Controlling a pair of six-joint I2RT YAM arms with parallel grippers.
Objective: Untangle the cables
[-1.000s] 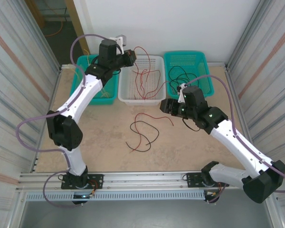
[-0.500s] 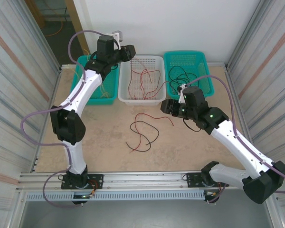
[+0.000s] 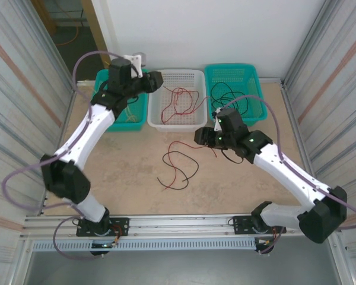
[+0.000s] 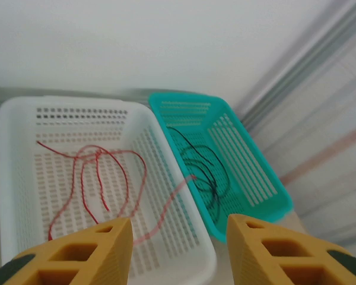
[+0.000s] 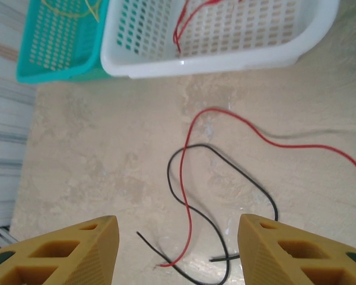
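Lower the right gripper [image 5: 178, 228], fingers wide apart and empty, onto the red cable [image 5: 216, 109] at a stretch clear of the black cable [image 5: 196, 145], both lying crossed on the bench [image 5: 83, 154] just near of the white basket [image 5: 225, 59], then lift slowly to slide the crossing apart rather than cinch it. Hold the left gripper [image 4: 178, 228], fingers likewise parted around nothing, above the red cables [image 4: 101, 155] already in that basket. No readable brand, label or writing.

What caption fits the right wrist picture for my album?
Open right end effector above a red cable crossing a black cable on the table.
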